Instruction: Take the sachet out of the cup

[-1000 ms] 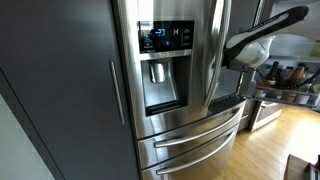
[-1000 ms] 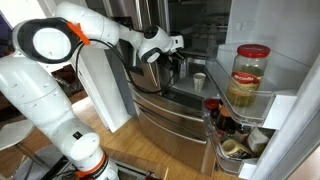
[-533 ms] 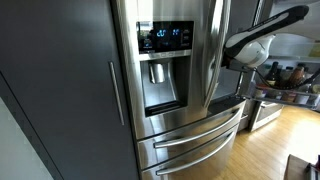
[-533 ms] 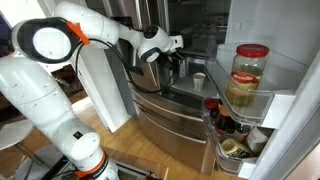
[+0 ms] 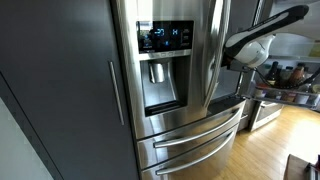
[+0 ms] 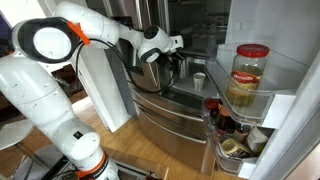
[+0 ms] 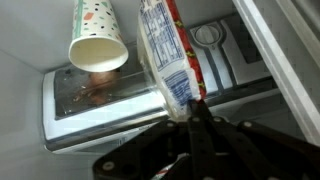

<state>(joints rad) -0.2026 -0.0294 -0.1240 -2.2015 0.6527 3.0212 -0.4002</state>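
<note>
In the wrist view my gripper (image 7: pixel 187 110) is shut on a white sachet (image 7: pixel 165 50) with red and blue print, which sticks up from the fingertips. A paper cup (image 7: pixel 97 38) with coloured dots stands to its left on a metal shelf inside the fridge; the sachet is outside the cup. In an exterior view the gripper (image 6: pixel 178 62) is inside the open fridge, and the cup (image 6: pixel 199 80) shows small on the shelf beside it. The sachet is too small to make out there.
The fridge door (image 6: pixel 280 90) stands open with a red-lidded jar (image 6: pixel 247 72) on its shelf and bottles lower down. In an exterior view the closed door with the dispenser panel (image 5: pixel 165 38) hides the gripper; only the arm (image 5: pixel 262 35) shows. A round dial is set in the fridge wall.
</note>
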